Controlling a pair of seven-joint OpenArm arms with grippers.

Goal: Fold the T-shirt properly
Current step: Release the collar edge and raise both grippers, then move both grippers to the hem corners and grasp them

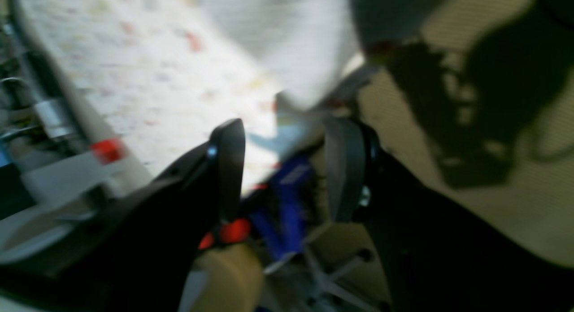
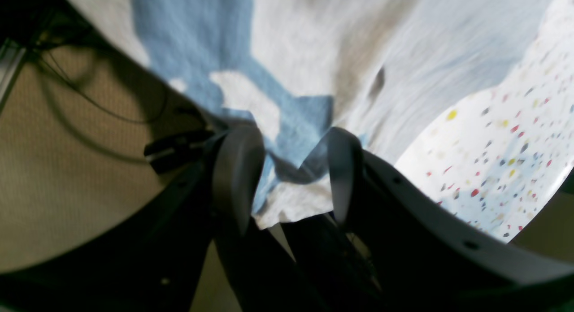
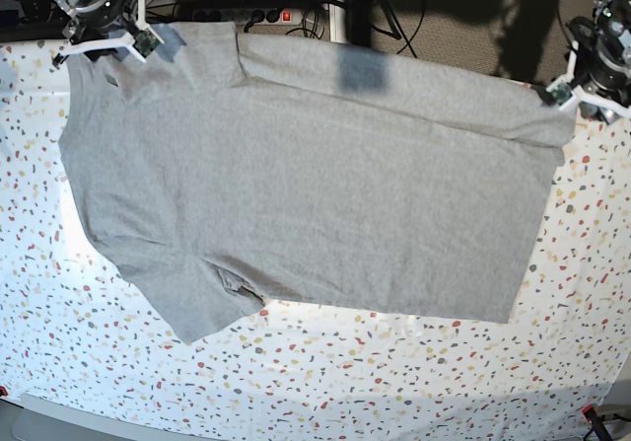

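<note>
With the right claw [image 2: 287,177] parted above the shirt at the desk's [image 3: 394,382] far left corner and the left claw [image 1: 287,168] parted beside its far right corner, the spread cloth could slip free before either grips.

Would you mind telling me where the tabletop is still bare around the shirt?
The speckled table is bare in a wide strip along its near edge below the T-shirt's hem, and in narrower bands beyond each side. The far edge is crowded: left gripper and right gripper sit at the shirt's corners.
</note>
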